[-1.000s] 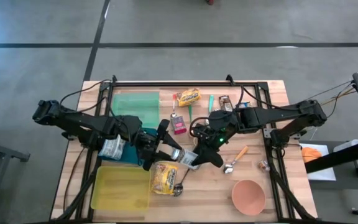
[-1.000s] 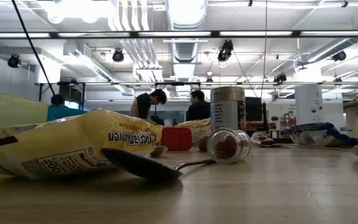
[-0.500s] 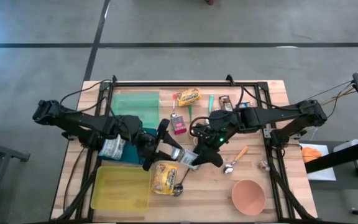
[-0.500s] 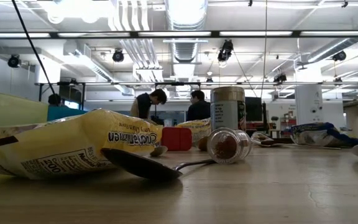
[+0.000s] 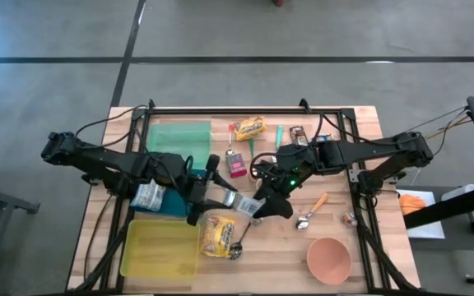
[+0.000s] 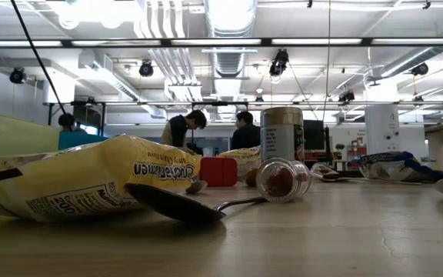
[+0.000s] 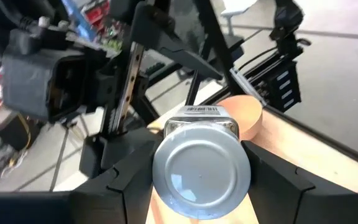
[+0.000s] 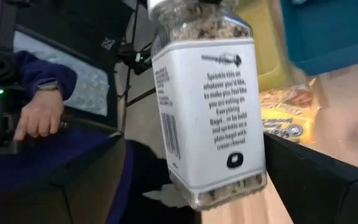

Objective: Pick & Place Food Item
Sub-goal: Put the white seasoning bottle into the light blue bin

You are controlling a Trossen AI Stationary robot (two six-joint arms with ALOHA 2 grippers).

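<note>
2 arms, 2 bins: yellow bin [image 5: 159, 251] & green bin [image 5: 178, 138]. 1 pink bowl [image 5: 329, 259]. 3 spoons: one [image 5: 239, 243], another [image 5: 311, 212], a third. 2 jars: held jar [image 7: 199, 165], lying jar [image 6: 283, 179].

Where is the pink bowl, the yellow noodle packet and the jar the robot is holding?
pink bowl [image 5: 329, 259], high view, inside of the bowl.
yellow noodle packet [image 5: 217, 233], high view, middle of the wrapper.
jar [image 7: 201, 172], left wrist view, flat lid.

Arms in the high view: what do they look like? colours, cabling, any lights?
Both arms are black, jointed links with black cables trailing back to the table's edges. The right arm shows a small green light near its wrist. The left gripper and right gripper have dark, angular fingers.
</note>
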